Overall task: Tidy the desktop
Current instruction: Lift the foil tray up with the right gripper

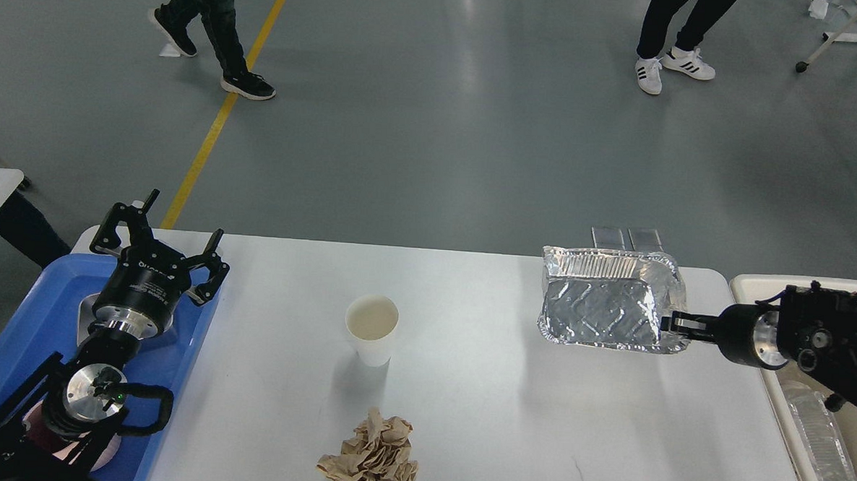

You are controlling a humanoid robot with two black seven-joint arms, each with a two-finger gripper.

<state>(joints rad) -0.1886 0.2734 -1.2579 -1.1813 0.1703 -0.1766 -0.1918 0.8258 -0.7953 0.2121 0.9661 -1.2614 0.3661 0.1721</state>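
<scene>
Foil tray (607,299), pinched at its thin rim by right gripper (674,323) jaws, could buckle or slip onto counter (480,387); left gripper (161,240) jaws spread, empty.

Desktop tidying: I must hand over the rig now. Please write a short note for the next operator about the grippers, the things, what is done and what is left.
Left gripper: open, empty, above the blue tray.
Right gripper: shut on the rim of the foil tray, which it holds tilted at the right end of the desktop.
Done: foil tray picked up.
Left: put it away, probably in the beige bin; then the paper cup and the crumpled brown paper.
</scene>
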